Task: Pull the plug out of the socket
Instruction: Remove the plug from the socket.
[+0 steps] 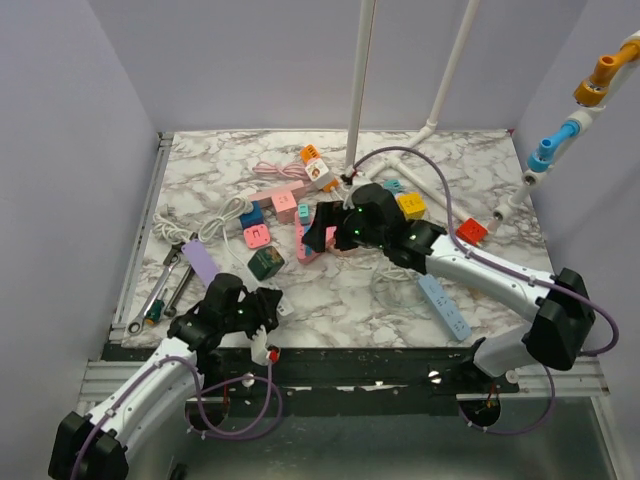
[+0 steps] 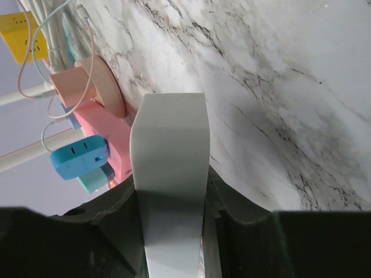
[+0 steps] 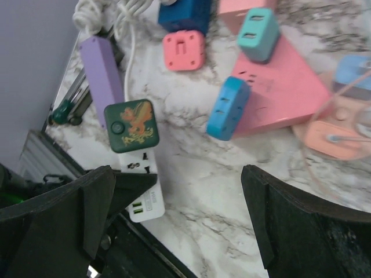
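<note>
Furthest left on the marble table (image 1: 340,300), some spanners (image 1: 165,285) lie beside a purple strip (image 1: 200,262). Just right of them, at the near edge, the left tool (image 1: 262,308) points toward the middle of the table. In its wrist view a plain white slab comes out from between the dark jaw parts, so it appears to be clamped on the near end of the white socket strip (image 3: 142,188).

The green plug (image 3: 131,125), a dark cube with a gold emblem on top, sits on the far end of that white strip. It is fully seated and just beyond the left tool.

Further right, the right tool (image 3: 177,191) hangs over the middle of the table. Its jaws are spread wide and it holds nothing. In its wrist view the green plug lies toward its left finger and touches neither finger. Beyond it lies a pink strip (image 3: 284,87) with a blue adapter (image 3: 228,108) plugged in at its edge. A light blue strip (image 1: 445,305) lies well apart on the right, near the right arm.
</note>
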You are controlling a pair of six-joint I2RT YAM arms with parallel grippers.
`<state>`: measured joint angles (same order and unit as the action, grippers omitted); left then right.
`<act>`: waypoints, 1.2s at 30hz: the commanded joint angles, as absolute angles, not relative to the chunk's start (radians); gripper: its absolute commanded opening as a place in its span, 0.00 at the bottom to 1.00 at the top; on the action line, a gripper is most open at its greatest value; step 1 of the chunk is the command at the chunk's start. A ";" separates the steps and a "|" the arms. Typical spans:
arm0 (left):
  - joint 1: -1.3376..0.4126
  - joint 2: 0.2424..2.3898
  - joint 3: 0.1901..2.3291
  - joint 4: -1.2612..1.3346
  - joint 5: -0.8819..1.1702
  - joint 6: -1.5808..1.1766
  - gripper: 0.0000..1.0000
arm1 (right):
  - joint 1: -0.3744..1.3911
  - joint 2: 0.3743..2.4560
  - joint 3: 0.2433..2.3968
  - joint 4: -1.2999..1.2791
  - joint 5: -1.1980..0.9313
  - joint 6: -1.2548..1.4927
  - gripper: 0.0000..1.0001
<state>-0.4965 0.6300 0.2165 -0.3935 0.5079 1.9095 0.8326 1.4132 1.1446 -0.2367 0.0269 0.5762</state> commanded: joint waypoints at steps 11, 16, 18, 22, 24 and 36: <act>-0.485 0.376 0.152 -0.382 0.516 1.891 0.00 | 1.029 1.707 1.295 -0.010 -0.141 0.566 1.00; -0.483 0.349 0.148 -0.397 0.521 1.885 0.00 | 1.052 1.783 1.365 -0.021 -0.093 0.521 1.00; -0.482 0.338 0.146 -0.400 0.524 1.882 0.00 | 1.057 1.794 1.370 -0.019 -0.071 0.505 1.00; -0.482 0.320 0.141 -0.409 0.534 1.878 0.00 | 1.059 1.811 1.369 -0.010 -0.043 0.473 1.00; -0.481 0.310 0.137 -0.410 0.539 1.878 0.00 | 1.059 1.822 1.375 -0.010 -0.041 0.458 1.00; -0.480 0.290 0.134 -0.414 0.547 1.881 0.00 | 1.058 1.942 1.455 0.016 -0.136 0.409 1.00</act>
